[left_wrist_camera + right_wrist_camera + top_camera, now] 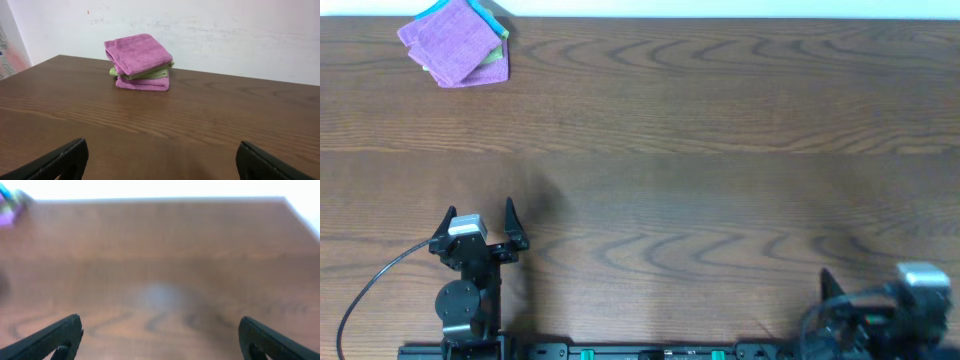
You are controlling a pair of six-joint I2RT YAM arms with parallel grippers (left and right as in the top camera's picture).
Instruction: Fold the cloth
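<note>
Dark wood-grain table [720, 150] runs back to a pale wall [225, 30], and the left gripper [480, 215] sits near the front edge with its jaws spread wide and nothing between them. Well beyond the left gripper, at the far edge and a little to its left, the cloth [140, 52] lies folded on top of a small stack, over a green cloth [150, 75] and a second purple cloth [142, 84]; a blue cloth [492, 16] peeks out behind. Far to the right of the left gripper, the right gripper [160, 330] is equally wide open and empty. The cloth looks light, soft and limp, likely to sag and cling to its neighbours, so pinching a loose upper corner seems best.
</note>
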